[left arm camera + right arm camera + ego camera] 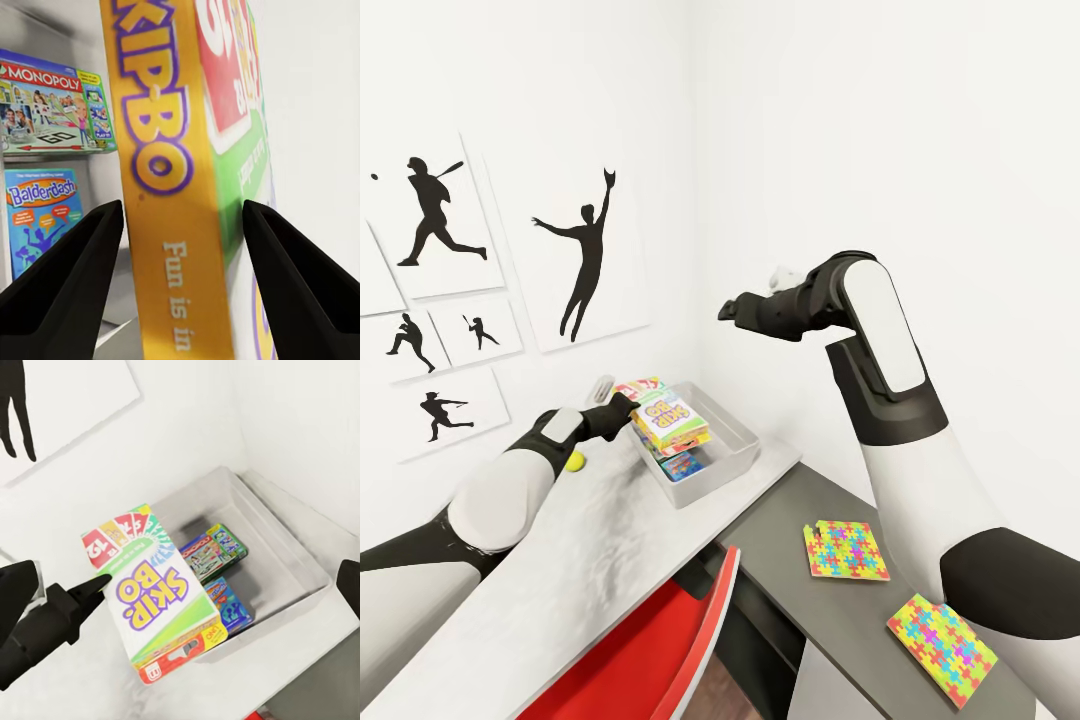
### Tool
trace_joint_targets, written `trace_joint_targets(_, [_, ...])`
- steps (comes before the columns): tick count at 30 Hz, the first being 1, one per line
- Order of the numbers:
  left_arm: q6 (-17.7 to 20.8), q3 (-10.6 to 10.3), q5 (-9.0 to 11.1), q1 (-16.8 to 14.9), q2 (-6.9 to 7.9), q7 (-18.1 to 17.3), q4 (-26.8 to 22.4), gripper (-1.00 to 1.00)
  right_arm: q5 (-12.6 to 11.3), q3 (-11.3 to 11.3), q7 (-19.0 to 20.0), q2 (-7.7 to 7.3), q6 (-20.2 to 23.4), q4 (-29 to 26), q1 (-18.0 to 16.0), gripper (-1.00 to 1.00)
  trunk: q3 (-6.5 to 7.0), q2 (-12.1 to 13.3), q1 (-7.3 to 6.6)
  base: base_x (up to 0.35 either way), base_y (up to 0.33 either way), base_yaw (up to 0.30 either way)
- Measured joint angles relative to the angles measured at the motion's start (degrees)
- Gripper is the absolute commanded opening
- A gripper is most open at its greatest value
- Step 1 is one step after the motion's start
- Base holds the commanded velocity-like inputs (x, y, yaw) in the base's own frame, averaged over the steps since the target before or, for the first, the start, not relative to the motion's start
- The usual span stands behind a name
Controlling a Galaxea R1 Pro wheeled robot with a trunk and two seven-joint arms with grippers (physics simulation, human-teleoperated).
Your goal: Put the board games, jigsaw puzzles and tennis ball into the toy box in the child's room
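Over the near rim of the toy box (745, 452), the Skip-Bo game box (672, 421) is held tilted by the left gripper (622, 408), its far end hanging above the bin's interior, presumably so that it can drop flat once released. In the left wrist view the orange edge of the box stands between the two dark fingers (64, 281), with no clear gap visible on either side; whether the jaws are pressing it or have slackened cannot be told.

Item: Monopoly box (214, 550), lying flat on the bin floor. Item: blue Balderdash box (229, 604), flat beside it.

Item: tennis ball (574, 461), resting on the pale tabletop (590, 560) just beside the left forearm, outside the bin.

Item: two jigsaw puzzles (845, 550) (942, 648), lying flat on the lower dark cabinet top (780, 540), well apart from the bin; not yet collected.

Item: right gripper (735, 311), raised well above the bin, jaws spread wide and empty, judged to be kept clear of the drop.

Item: red chair (660, 650), tucked at the tabletop's near edge.
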Motion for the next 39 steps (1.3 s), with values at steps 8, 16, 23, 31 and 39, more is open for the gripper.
trace_joint_targets(8, [0.11,-0.02,-0.02,-0.13,0.27,-0.21,-0.07,-1.00,-0.07,0.05,-0.01,-0.01,0.08,0.06,0.00,1.00,0.00,0.00,0.00,0.000,0.000,0.000])
trace_joint_targets(16, [0.04,-0.02,-0.07,-0.27,0.26,-0.23,-0.21,-1.00,-0.07,0.14,0.00,-0.04,0.09,0.02,0.12,1.00,0.00,0.00,0.00,0.000,0.000,0.000])
trace_joint_targets(23, [0.03,-0.06,-0.08,-0.34,0.30,-0.30,-0.39,-1.00,-0.14,0.14,0.11,-0.02,0.16,0.15,0.19,1.00,0.00,0.00,0.00,0.000,0.000,0.000])
trace_joint_targets(31, [-0.02,-0.15,-0.05,-0.39,0.41,-0.47,-0.69,-1.00,-0.16,0.24,0.37,-0.01,0.25,0.38,0.27,1.00,0.00,0.00,0.00,0.000,0.000,0.000])
trace_joint_targets(39, [-0.05,-0.14,-0.05,-0.51,0.36,-0.54,-0.71,-1.00,-0.16,0.32,0.52,-0.08,0.28,0.47,0.34,1.00,0.00,0.00,0.00,0.000,0.000,0.000])
